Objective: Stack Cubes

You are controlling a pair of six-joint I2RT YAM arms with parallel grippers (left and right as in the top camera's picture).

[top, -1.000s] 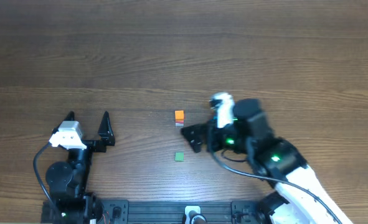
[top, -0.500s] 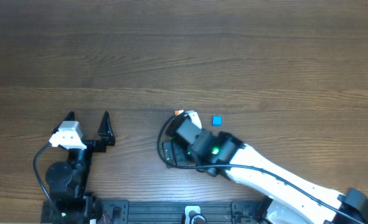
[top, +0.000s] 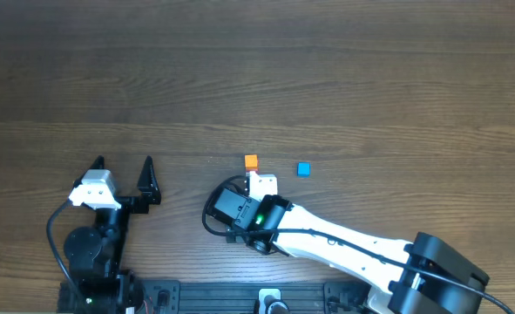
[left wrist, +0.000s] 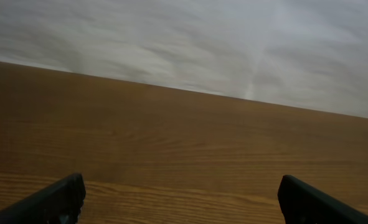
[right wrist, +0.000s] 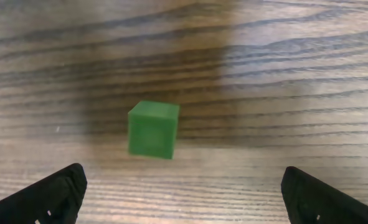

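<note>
Top view, then both wrists: green cube is about to be picked

Top view: the orange cube (top: 251, 161) and the blue cube (top: 303, 169) lie near each other, not touching, and the orange one is already stacked on a reddish cube. The right arm reaches across the middle, with its wrist on the base side of the orange cube. The left end effector (top: 123, 164) is close to its own base, fingers spread wide, holding nothing.

Left wrist view: the two fingers of the left end effector stand far apart over bare wood and touch nothing.

Right wrist view: the green cube (right wrist: 152, 129) sits flat on the desk ahead of the right end effector (right wrist: 184, 183), which is wide open and empty. The cube is a little off the middle and touches neither finger. I judge this as the approach for the next grasp. The next move calls for centring on the cube, coming forward until the fingers are on both sides of it, then closing.
</note>
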